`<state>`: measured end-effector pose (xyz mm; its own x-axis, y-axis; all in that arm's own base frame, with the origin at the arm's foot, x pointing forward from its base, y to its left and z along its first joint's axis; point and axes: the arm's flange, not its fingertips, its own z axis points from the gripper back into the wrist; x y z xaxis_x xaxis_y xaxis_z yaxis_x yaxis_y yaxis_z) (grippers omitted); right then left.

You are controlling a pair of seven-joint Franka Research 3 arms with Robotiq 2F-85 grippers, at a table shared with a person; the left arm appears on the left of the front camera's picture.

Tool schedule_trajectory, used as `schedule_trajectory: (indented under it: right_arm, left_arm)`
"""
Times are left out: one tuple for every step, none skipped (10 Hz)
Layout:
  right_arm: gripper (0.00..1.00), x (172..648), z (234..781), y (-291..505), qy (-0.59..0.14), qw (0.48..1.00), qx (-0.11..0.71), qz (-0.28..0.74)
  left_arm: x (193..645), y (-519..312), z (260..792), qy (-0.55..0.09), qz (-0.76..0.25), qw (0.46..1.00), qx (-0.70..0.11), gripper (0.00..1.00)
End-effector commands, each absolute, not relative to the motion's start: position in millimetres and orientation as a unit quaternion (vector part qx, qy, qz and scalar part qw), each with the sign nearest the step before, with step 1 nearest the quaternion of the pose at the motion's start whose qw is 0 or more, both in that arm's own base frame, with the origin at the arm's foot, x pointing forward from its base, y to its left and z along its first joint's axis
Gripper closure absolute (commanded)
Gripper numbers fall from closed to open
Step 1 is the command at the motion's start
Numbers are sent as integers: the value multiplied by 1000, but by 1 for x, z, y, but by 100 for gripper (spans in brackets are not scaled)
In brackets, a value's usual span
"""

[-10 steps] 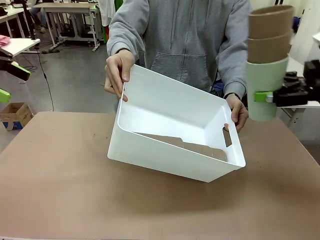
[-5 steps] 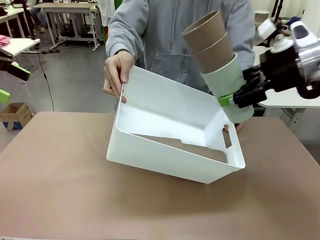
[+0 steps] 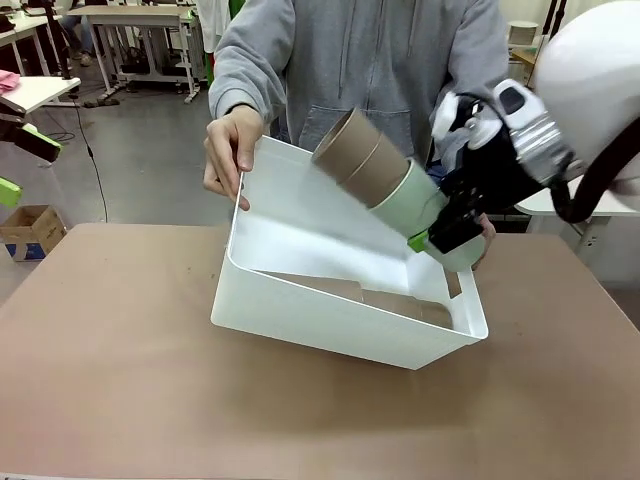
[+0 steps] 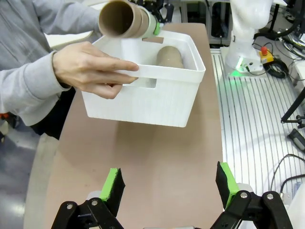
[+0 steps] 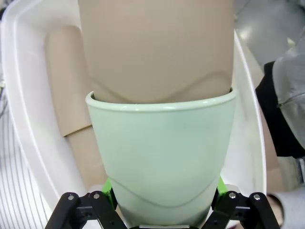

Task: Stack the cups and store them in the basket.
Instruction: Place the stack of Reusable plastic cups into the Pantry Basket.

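A person tilts the white basket point(image 3: 330, 325) toward me above the table, its mouth facing up and toward me. My right gripper point(image 3: 440, 243) is shut on a pale green cup point(image 3: 415, 203) with two brown cups point(image 3: 355, 155) nested in it. The stack leans, mouths to the left, above the basket's right end. In the right wrist view the green cup point(image 5: 162, 152) sits between the pads, over the basket wall point(image 5: 26, 119). A brown cup point(image 4: 170, 56) lies inside the basket point(image 4: 143, 98). My left gripper point(image 4: 169, 183) hangs open far from the basket, at the picture's left edge point(image 3: 15, 165).
One of the person's hands point(image 3: 228, 150) holds the basket's far left rim; the other point(image 3: 487, 232) is behind my right gripper at the right rim. A cardboard box point(image 3: 30, 232) sits on the floor beyond the table's left corner.
My right gripper has swung left and down from the right edge, tipping the upright cup stack over until it leans above the basket. The basket and left gripper stayed put.
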<state>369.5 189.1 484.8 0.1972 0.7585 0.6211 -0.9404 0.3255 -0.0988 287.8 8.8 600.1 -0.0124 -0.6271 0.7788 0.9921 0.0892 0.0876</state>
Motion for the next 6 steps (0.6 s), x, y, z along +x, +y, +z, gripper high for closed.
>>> schedule_trajectory:
  right_arm:
    - [15, 381, 478, 213, -277, 771, 121, 560]
    - [15, 389, 466, 228, -264, 773, 109, 567]
    - [15, 394, 457, 238, -254, 775, 101, 570]
    - [15, 400, 449, 249, -249, 775, 88, 574]
    - [15, 408, 443, 257, -238, 777, 84, 576]
    - [15, 412, 441, 260, -233, 777, 82, 579]
  left_arm:
    - [287, 8, 603, -350, -621, 648, -269, 0]
    - [287, 8, 603, -350, -621, 648, -269, 0]
    - [287, 8, 603, -350, -621, 648, -269, 0]
    - [287, 8, 603, -350, -621, 648, -269, 0]
    - [287, 8, 603, -350, -621, 648, -269, 0]
    - [287, 8, 603, -350, -621, 648, -269, 0]
